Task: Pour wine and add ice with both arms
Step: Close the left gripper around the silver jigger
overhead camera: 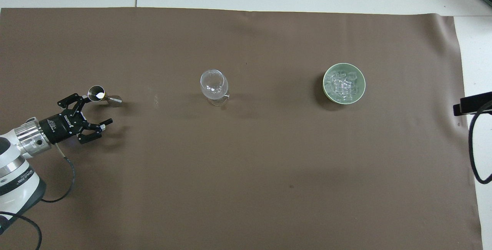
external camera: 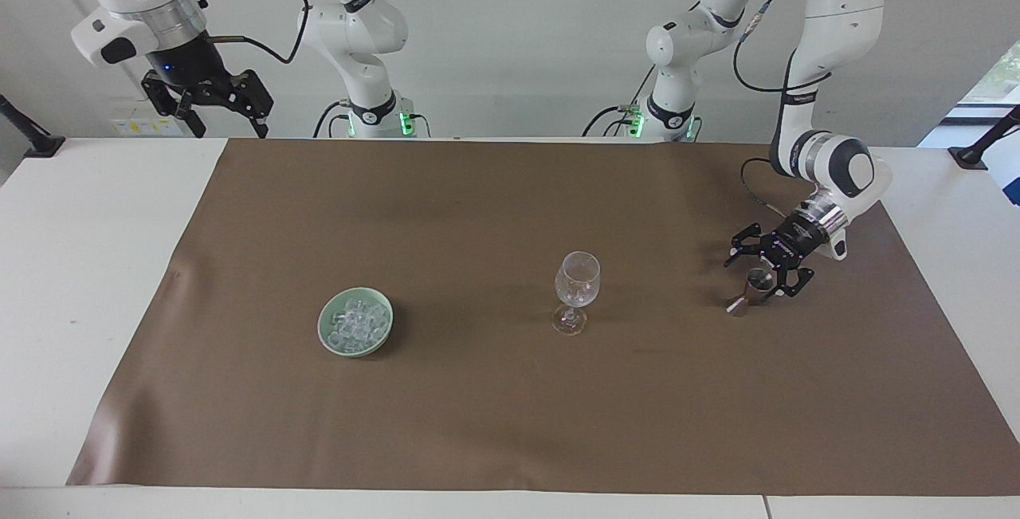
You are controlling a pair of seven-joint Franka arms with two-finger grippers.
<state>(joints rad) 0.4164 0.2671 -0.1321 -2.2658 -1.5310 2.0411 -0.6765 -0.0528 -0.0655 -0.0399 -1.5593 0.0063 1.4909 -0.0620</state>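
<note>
White table, brown mat; pale wall. On mat: bowl of ice, toward right arm's end; glass mid-mat; jigger. Left gripper beside jigger, fingers spread. Right gripper waits raised, fingers apart.

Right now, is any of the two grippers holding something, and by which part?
Nothing is held. The left gripper, jaws open, is beside the metal jigger, not closed on it. The right gripper waits open and raised.

mat: plain brown, as I see it
bowl: pale green
ice: clear
glass: clear
jigger: silver
arms: white
</note>
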